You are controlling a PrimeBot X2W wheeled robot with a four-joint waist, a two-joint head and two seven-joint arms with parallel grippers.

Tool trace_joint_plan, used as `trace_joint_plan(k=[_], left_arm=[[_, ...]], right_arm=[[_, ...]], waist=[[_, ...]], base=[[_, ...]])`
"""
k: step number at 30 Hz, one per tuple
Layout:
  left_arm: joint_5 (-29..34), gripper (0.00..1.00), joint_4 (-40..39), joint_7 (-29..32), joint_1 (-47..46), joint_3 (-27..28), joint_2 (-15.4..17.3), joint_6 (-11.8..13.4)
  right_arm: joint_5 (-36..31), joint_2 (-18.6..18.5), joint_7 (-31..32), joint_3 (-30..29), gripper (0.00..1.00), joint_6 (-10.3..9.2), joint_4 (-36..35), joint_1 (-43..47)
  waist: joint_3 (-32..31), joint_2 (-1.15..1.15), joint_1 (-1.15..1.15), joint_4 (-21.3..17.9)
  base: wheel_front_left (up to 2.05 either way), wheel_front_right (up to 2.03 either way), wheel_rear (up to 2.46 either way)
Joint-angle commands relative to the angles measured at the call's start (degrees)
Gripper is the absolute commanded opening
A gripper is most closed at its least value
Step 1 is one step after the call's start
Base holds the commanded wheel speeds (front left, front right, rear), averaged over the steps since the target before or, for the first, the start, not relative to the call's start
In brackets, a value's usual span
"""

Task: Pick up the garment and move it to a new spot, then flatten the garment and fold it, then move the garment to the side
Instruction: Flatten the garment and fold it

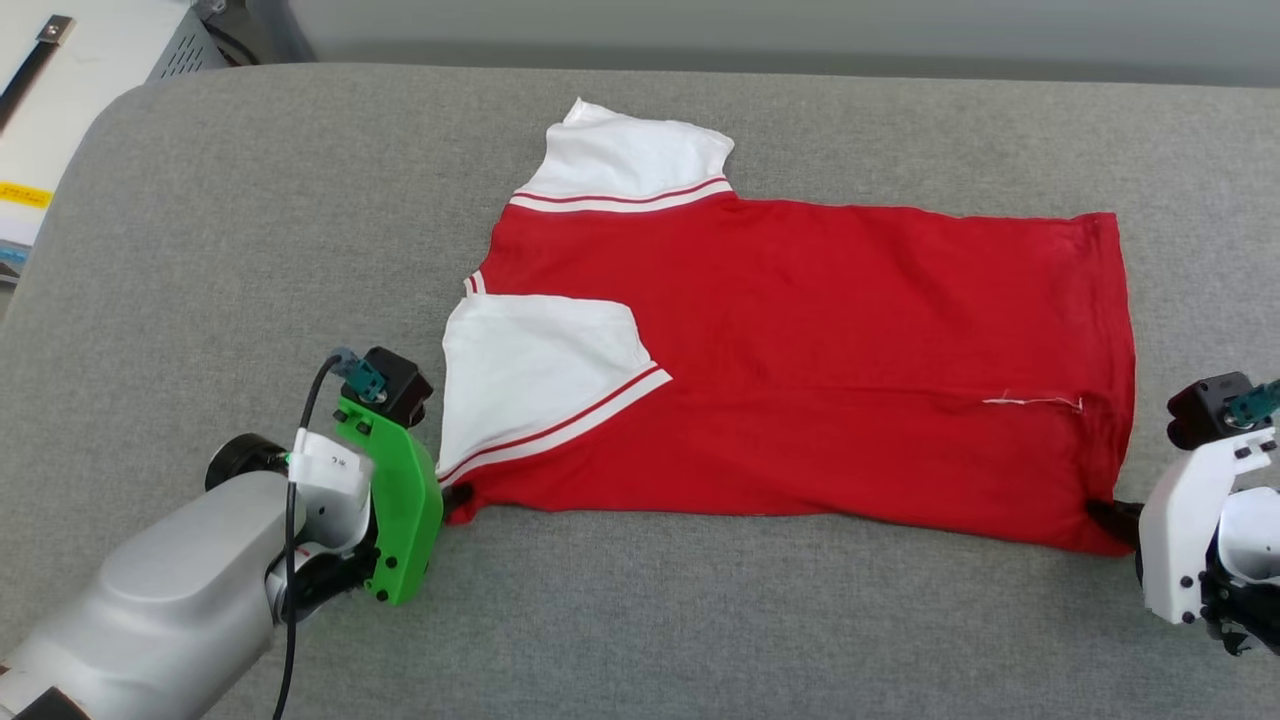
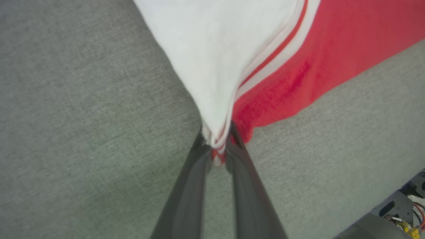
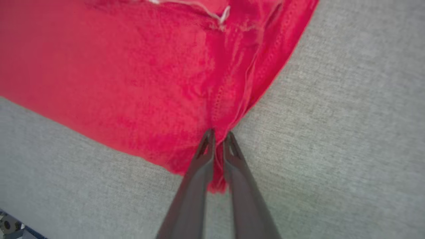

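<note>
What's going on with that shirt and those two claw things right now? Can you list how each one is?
garment, spread nearly flat on the grey surface, plain red side up.
near sleeve, folded in over the red body.
far sleeve, lying out flat.
left gripper, shut on the garment's sleeve-end near corner.
right gripper, shut on the garment's hem-end near corner.

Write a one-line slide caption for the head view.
The left gripper and right gripper, jaws shut, each pinch a near corner of the garment spread on the grey fabric surface.
</note>
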Motion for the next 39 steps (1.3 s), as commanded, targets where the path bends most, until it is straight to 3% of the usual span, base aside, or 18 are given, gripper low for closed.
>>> trace_joint_plan(k=[1, 13, 24, 30, 37, 38, 39], left_arm=[[-0.4, 0.0, 0.45, -0.16, 1.27, 0.11, 0.13, -0.06], [-1.27, 0.0, -6.53, -0.48, 3.33, 0.26, 6.02, 0.22], [-2.02, 0.0, -16.1, -1.8, 10.22, -0.65, 9.89, 4.64], [-2.25, 0.0, -16.48, -2.01, 12.74, -1.16, 9.26, 6.22], [-3.79, 0.0, -8.47, -2.4, 13.91, -1.34, 4.91, 4.03], [-3.8, 0.0, -7.75, -2.9, 13.94, -1.18, 4.61, 3.94], [-3.9, 0.4, -7.31, -3.27, 13.96, -0.99, 4.49, 3.92]], right_arm=[[0.52, 0.47, -0.63, 1.31, 0.0, -0.05, 0.44, 0.45], [4.28, -5.33, -4.2, -1.46, 0.0, -0.05, -9.14, 4.11], [4.04, -5.43, -3.26, -9.67, 0.0, -0.05, -15.88, 17.08], [2.79, -2.88, -2.07, -12.81, 0.0, -0.05, -15.42, 20.99], [1.09, 0.79, -1.94, -13.01, 0.0, -0.05, -8.73, 20.82], [1.16, 1.19, -2.35, -12.79, 0.08, -0.05, -8.38, 20.74], [1.27, 1.48, -2.76, -12.64, 0.49, -0.05, -8.25, 20.72]], waist=[[-1.2, 0.0, 0.0, -0.44], [-6.65, 0.0, 0.0, -0.54], [-7.29, 0.0, 0.0, -0.28], [-6.2, 0.0, 0.0, -0.33], [-5.22, 0.0, 0.0, -0.08], [-5.5, 0.0, 0.0, -0.04], [-5.75, 0.0, 0.0, -0.01]], base=[[0.0, 0.0, 0.0], [0.0, 0.0, 0.0], [0.0, 0.0, 0.0], [0.0, 0.0, 0.0], [0.0, 0.0, 0.0], [0.0, 0.0, 0.0], [0.0, 0.0, 0.0]])
